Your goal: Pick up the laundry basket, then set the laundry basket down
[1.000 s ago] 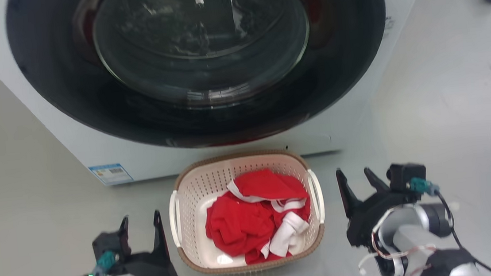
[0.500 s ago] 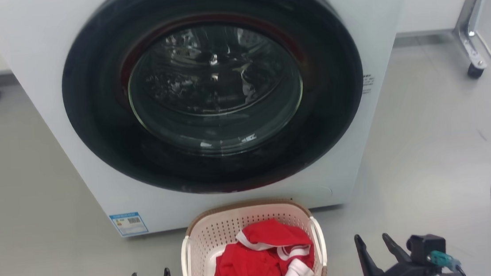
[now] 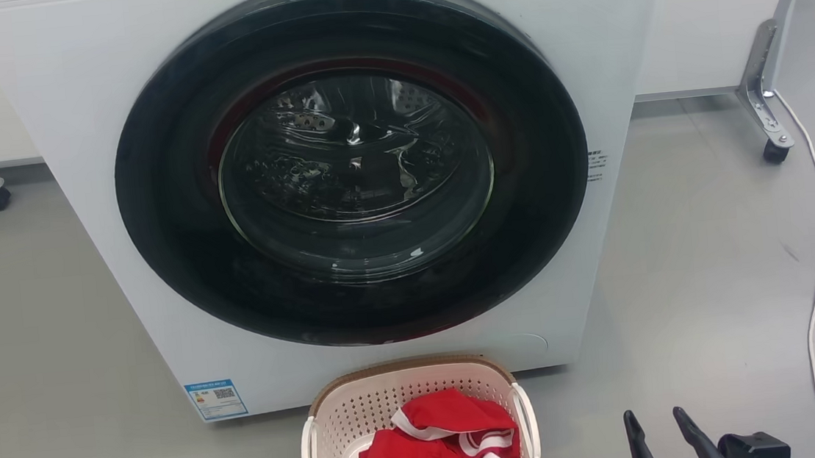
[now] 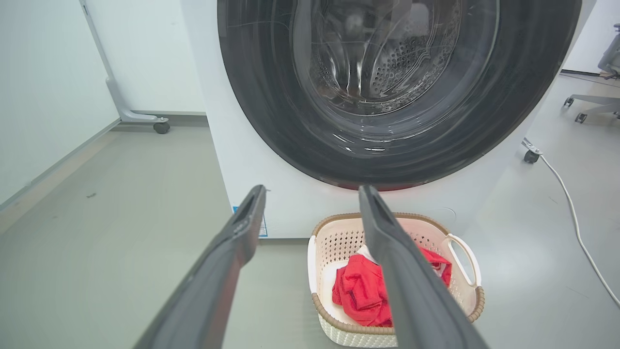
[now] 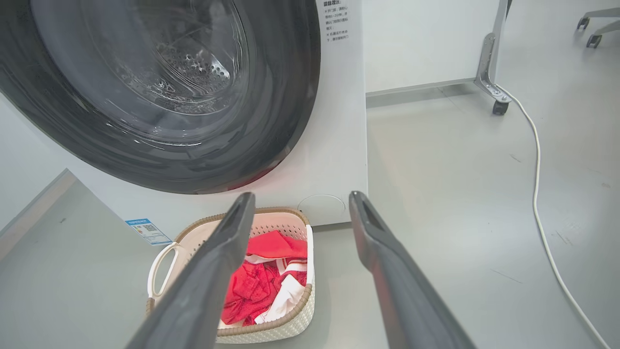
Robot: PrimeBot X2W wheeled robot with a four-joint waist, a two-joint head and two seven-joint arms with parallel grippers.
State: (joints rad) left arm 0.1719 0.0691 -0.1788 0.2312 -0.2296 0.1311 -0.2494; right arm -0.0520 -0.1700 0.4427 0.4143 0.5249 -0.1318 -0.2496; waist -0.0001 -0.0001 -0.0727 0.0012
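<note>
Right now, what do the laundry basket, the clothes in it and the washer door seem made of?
The laundry basket looks like moulded plastic, matte cream, punched with holes; its brown rim imitates weave. The red and white clothes are soft fabric, crumpled in folds. The washing machine door is a glossy dark ring around clear glass or plastic, judging by reflections.

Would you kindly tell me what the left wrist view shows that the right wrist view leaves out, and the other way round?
Left wrist view: the open left gripper and a wheeled frame leg by the wall at that picture's left. Right wrist view: the open right gripper and a printed text panel on the washing machine front. Both: the washing machine, the laundry basket on the floor before it holding red and white clothes, and a white cable along the floor.
</note>
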